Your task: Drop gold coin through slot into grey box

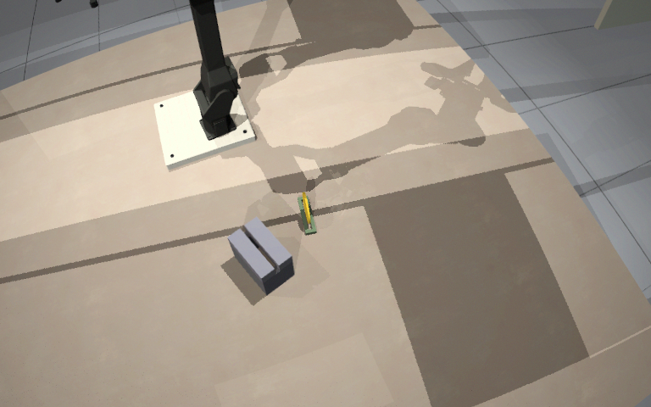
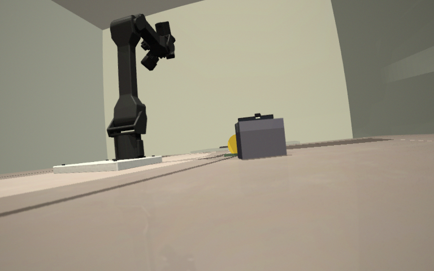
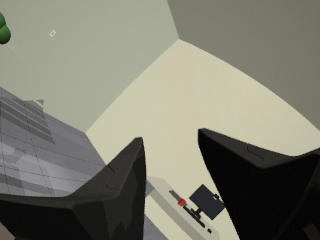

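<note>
from the exterior view i have the closed grey rectangular box [image 2: 260, 138] nearest to me, sitting on the pale beige surface [image 2: 243, 204]. the top view shows a narrow dark slot [image 1: 261, 249] running the length of its lid. just behind the box's left edge a sliver of the thin gold coin [image 2: 231, 144] peeks out, most of it hidden by the box. from above i see the coin [image 1: 305, 206] standing on its edge in the shallow dark-green holder [image 1: 307, 215], near the box but not touching it, on the side toward the arm.

farther back, the white square base plate [image 1: 201, 127] lies on the surface with the black six-joint arm [image 2: 127, 89] rising from it. the arm stands tall and folds over at the top, so the black end effector [image 2: 150, 61] hangs high above the surface, well apart from both coin and box.

in the wrist view the two dark fingers stand partly drawn together with an open gap between them; nothing sits in that gap, only the far walls and floor beyond. so the end effector is released and carries nothing, while the coin rests in its holder.
</note>
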Robot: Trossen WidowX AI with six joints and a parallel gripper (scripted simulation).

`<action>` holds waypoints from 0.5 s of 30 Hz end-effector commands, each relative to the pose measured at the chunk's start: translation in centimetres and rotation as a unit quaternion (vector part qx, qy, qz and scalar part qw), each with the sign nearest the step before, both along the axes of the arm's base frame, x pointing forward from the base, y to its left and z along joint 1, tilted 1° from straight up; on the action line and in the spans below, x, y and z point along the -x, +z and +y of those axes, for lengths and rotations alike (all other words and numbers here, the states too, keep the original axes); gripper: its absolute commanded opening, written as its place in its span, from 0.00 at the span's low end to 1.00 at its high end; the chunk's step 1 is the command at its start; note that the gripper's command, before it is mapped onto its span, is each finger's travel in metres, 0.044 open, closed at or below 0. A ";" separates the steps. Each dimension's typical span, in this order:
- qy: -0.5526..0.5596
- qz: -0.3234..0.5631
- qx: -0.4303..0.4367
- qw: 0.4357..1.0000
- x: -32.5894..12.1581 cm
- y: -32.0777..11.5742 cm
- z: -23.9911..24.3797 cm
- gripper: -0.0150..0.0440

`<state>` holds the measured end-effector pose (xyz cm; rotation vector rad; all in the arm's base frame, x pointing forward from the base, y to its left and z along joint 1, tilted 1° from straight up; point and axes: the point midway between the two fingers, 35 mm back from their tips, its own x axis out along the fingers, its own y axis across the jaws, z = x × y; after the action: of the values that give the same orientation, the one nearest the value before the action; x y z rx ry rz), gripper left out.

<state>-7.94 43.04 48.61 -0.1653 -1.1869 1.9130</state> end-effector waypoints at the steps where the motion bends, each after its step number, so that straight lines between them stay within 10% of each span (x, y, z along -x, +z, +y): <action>1: -0.027 0.025 0.045 0.998 -2.1 -1.2 1.0 0.53; 15: -0.281 0.251 0.343 0.861 -22.2 -12.9 1.1 0.53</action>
<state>10.98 45.05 37.96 -0.3295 -0.2139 1.6965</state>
